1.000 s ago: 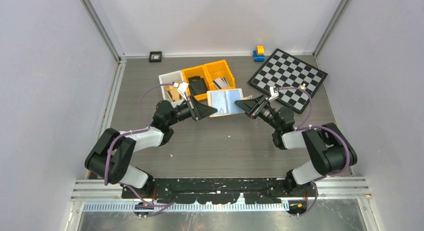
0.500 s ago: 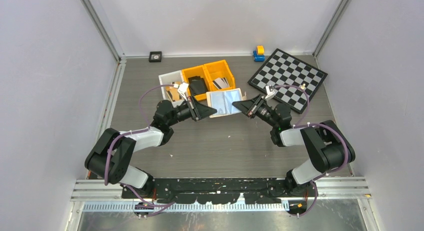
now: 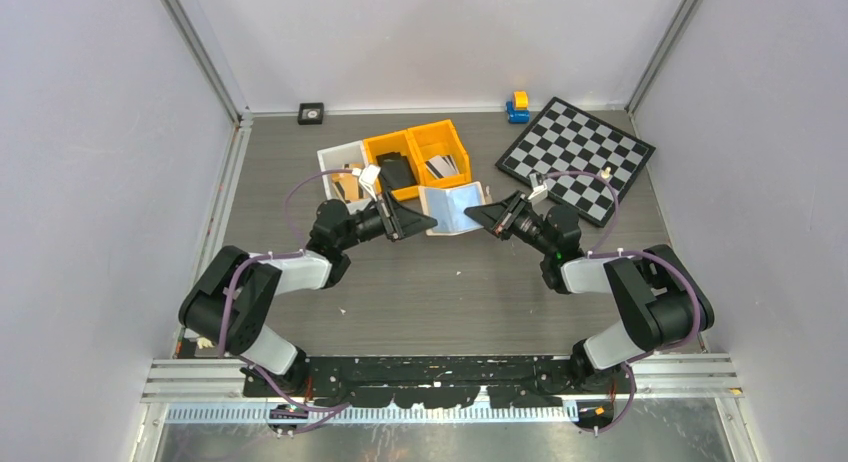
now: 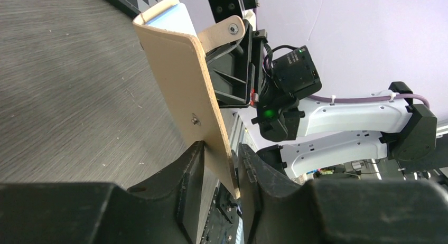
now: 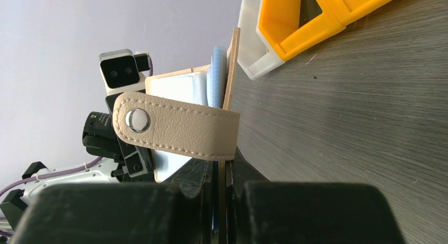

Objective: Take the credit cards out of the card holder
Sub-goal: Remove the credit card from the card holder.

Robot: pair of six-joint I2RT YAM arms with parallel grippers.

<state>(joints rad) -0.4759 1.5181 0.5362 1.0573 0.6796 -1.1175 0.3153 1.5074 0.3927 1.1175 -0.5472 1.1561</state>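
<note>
The beige card holder (image 3: 452,210) hangs half open above the table between my two grippers, its pale blue-grey pockets facing up. My left gripper (image 3: 427,222) is closing on its left flap; in the left wrist view the tan flap (image 4: 195,91) stands between the jaws of my left gripper (image 4: 221,167). My right gripper (image 3: 474,214) is shut on the right edge; in the right wrist view the jaws of my right gripper (image 5: 221,172) pinch the holder under its snap strap (image 5: 174,125). A dark card (image 3: 394,170) and a silvery striped card (image 3: 443,166) lie in the orange bins.
Two orange bins (image 3: 424,140) and a white bin (image 3: 330,162) stand just behind the holder, also in the right wrist view (image 5: 296,27). A chessboard (image 3: 577,157) lies at the back right. A blue and yellow toy (image 3: 517,106) and a small black square (image 3: 311,111) sit at the back wall.
The two grippers have hardly moved sideways. The holder between them has kept about the same width and height.
</note>
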